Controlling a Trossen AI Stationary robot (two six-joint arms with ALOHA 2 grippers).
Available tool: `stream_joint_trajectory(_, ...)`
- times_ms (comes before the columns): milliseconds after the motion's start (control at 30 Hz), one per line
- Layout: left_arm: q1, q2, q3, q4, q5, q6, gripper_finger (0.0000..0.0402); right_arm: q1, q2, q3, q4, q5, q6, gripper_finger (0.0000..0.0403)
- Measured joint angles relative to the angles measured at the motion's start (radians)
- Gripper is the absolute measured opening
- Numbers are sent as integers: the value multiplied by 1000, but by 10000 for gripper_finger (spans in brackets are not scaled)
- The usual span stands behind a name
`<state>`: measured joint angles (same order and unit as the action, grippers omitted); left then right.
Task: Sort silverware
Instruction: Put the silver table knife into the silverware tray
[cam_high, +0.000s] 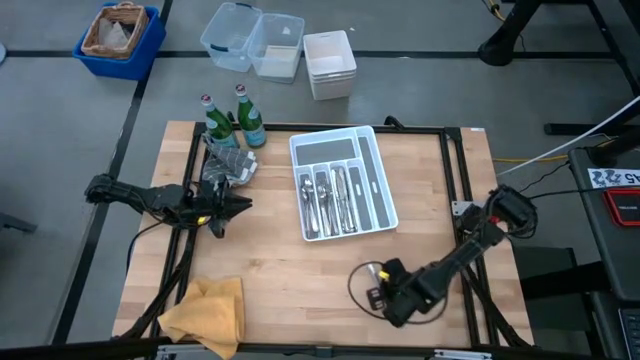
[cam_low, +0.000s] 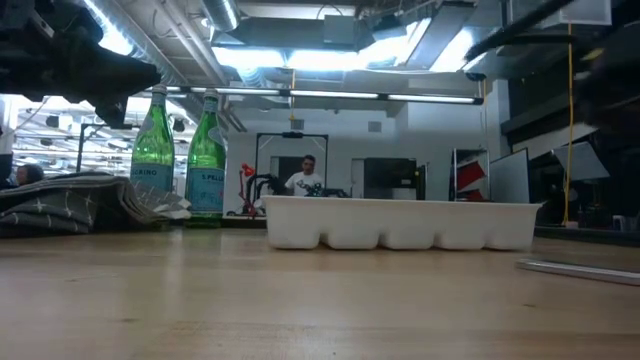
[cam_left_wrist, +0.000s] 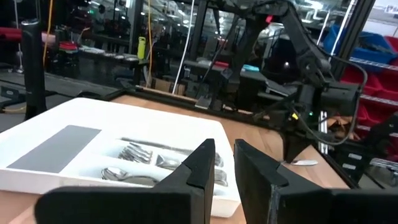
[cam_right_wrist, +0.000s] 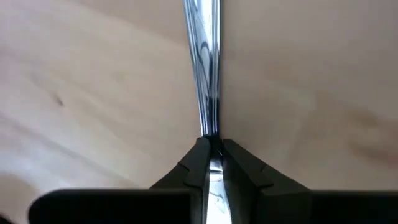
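From up top I judge the sort mostly done: the tray (cam_high: 381, 190) sits mid-worktop with forks, spoons and knives (cam_high: 328, 200) lying lengthwise in its narrow slots, while the long side slot and the short cross slot look bare. What is left, as far as I can see, is one loose piece (cam_right_wrist: 204, 68) on the near right of the worktop (cam_high: 290, 290), and perhaps something in the crumpled grey cloth (cam_high: 228, 163) by the two bottles (cam_high: 232, 122); I cannot tell what that cloth hides.

My right gripper (cam_right_wrist: 212, 149) is down on that loose piece, jaws pinched on its slim handle, which runs straight out ahead as a narrow polished strip mirroring the lights. Whether it is fork, knife or spoon I cannot tell.

My left gripper (cam_left_wrist: 224, 163) waits left of the tray, facing it, jaws near together with a thin gap and nothing between them.

The tray is smooth white plastic with rounded walls, the worktop pale wood with faint grain, the bottles green glass. A yellow cloth (cam_high: 205, 310) lies rumpled at the near left corner.
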<state>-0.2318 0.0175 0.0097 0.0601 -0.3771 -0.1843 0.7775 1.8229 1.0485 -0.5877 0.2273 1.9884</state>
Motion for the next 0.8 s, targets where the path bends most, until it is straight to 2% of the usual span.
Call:
stream_joint_trajectory(367,0,-1,0,0,0,-3,49,-208,-2,1,2,-39,-547,43)
stream_joint_trajectory(800,0,-1,0,0,0,-23,49,-333,-1,-1,89,-65,-1538,43)
